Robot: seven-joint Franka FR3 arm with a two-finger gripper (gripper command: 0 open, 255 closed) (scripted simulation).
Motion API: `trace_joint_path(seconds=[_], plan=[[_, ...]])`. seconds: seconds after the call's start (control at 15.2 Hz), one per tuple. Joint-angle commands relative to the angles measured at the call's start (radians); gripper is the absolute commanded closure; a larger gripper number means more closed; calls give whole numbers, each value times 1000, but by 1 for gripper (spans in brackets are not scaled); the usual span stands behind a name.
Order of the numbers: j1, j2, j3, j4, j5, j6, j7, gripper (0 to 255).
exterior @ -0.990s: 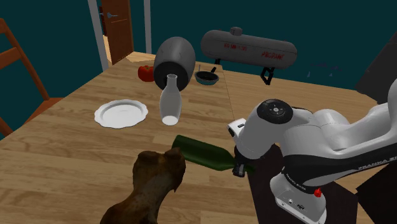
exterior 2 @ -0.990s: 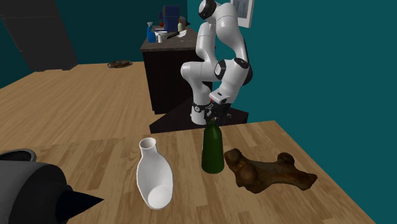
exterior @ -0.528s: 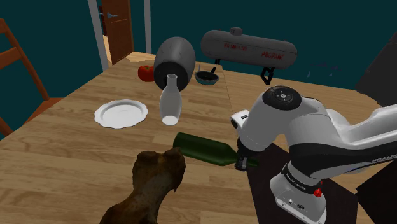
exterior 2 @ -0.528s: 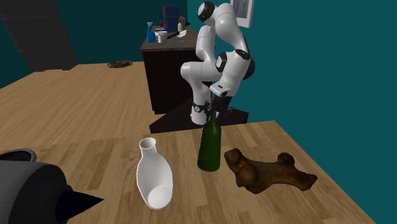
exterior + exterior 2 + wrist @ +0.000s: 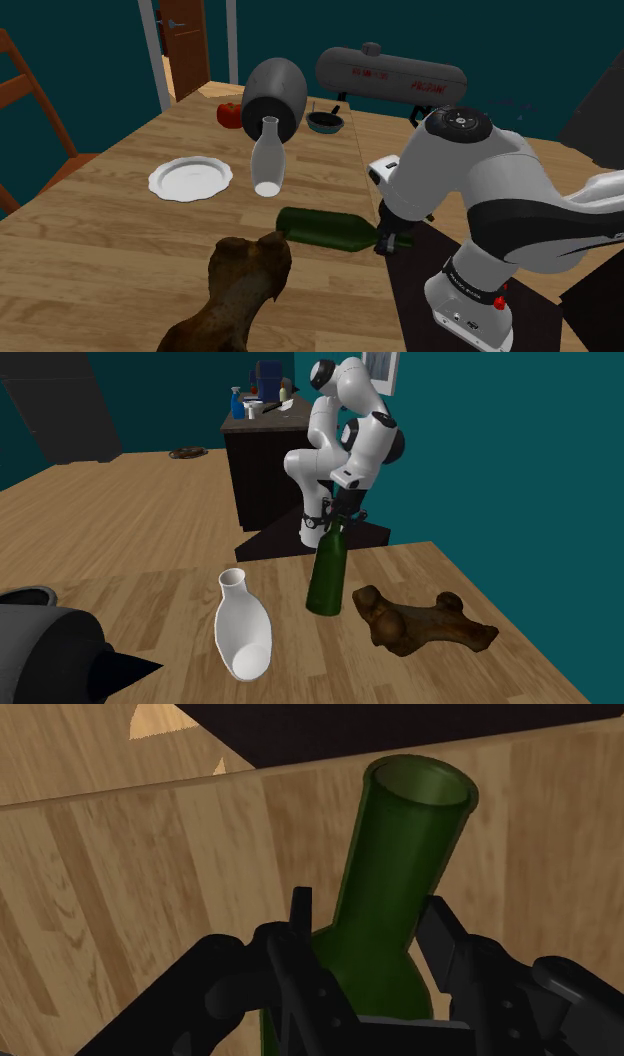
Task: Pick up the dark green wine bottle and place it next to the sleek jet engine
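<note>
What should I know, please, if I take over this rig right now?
Gripper: shut on the bottle, at its neck.
The bottle is tilted, beside the brown figure. The engine is across the table, beyond the white vase.
Done: grasp.
Left: lift, carry past the vase, set down next to the engine, release.

The white arm [image 5: 325, 422] stands tall behind the dark green wine bottle [image 5: 327, 572], folded sharply at the elbow, its forearm bending back down so that the wrist hangs just above the bottle's mouth. The black gripper [image 5: 368, 909] points down along the bottle's neck, its two fingers [image 5: 448, 939] clasping the neck from either side.
</note>
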Motion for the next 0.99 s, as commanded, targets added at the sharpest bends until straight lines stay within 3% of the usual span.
trace_joint_path(seconds=[0.0,0.92], plan=[[-2,-18,-16,19,-10,-35,-10,255],[-23,-80,-95,171,-67,-240,-59,255]])
